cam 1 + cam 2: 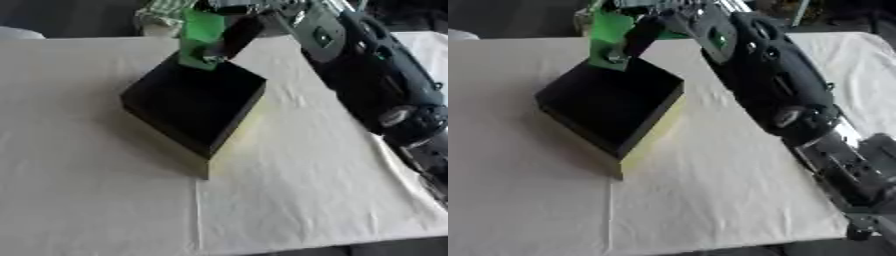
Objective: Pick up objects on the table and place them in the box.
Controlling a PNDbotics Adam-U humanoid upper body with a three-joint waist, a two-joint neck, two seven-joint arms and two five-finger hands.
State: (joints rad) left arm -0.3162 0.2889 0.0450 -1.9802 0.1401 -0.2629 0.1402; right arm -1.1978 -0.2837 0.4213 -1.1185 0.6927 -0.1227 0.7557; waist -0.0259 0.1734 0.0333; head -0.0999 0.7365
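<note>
A box with a black inside and pale yellow outer walls stands on the table's middle, turned corner-on. My right hand reaches in from the upper right and hangs over the box's far corner. Its fingers are curled round a flat bright green object, which is held upright, its lower end just above the box's far rim. My left hand shows in neither view.
A cream tablecloth covers the table, with a seam running toward the front edge. Some green-and-white checked stuff lies at the far edge behind the box. My right arm crosses the table's right side.
</note>
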